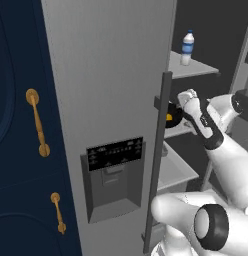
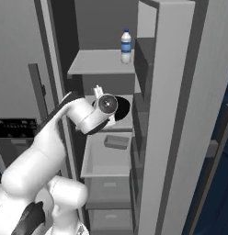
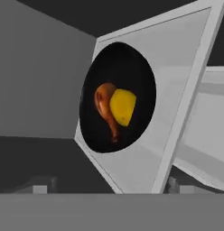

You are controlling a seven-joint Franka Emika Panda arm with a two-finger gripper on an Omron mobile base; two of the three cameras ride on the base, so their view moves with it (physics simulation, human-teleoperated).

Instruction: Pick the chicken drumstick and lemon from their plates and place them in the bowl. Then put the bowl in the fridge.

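one bowl (image 3: 118,97) sits on a fridge (image 1: 111,100) shelf, holding one drumstick (image 3: 104,106) and one lemon (image 3: 122,106); gripper (image 1: 188,100) state unclear.

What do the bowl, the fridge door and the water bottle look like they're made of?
Bowl: matte black, no glints, maybe ceramic or plastic; can't tell. Fridge door: flat grey with a brushed-metal look, likely steel. Bottle: pale translucent body, blue label, blue cap, probably plastic.

Markings on the fridge's dispenser panel (image 1: 115,151) are illegible.
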